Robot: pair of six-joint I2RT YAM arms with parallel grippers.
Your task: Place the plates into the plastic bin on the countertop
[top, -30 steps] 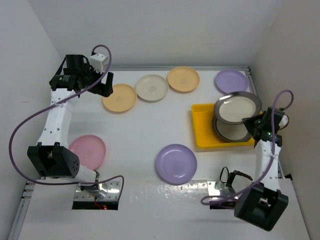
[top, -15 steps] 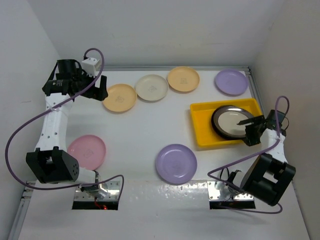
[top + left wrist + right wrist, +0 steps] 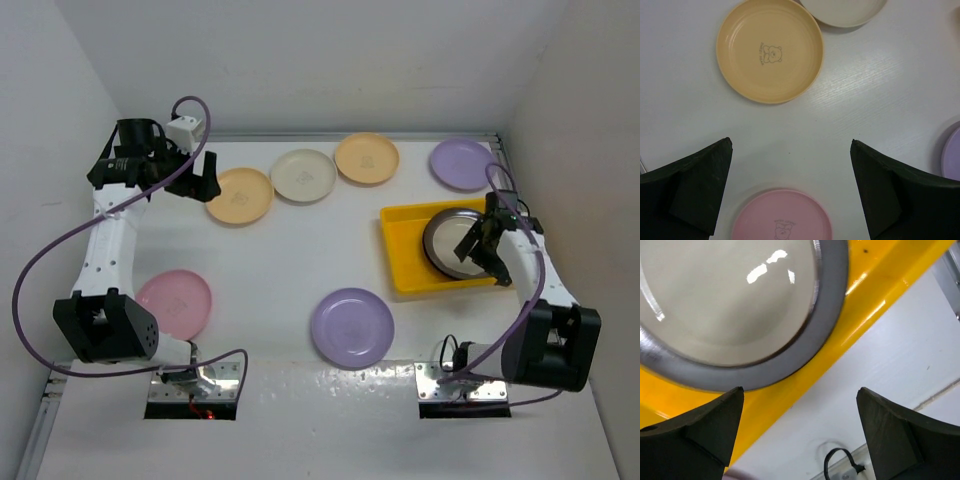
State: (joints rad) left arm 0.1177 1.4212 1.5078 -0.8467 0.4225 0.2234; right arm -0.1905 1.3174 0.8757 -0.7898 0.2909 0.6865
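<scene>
White table (image 3: 280, 260) lay under my right tool (image 3: 478, 250), spread over the grey-rimmed plate (image 3: 448, 238) in the yellow bin (image 3: 402, 255), and my left tool (image 3: 203, 180), spread beside an orange plate (image 3: 239, 196).

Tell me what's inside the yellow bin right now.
A grey-rimmed plate with a cream centre lies in the yellow bin. The plate hides most of the floor, so anything beneath it cannot be seen. The open right end effector covers its right edge.

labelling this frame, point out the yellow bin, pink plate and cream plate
bright yellow rectangular plastic bin (image 3: 400, 255): top external view, bare floor at its left
round shallow pink plate (image 3: 174, 303): top external view, its centre
round shallow cream plate (image 3: 303, 175): top external view, its centre
</scene>
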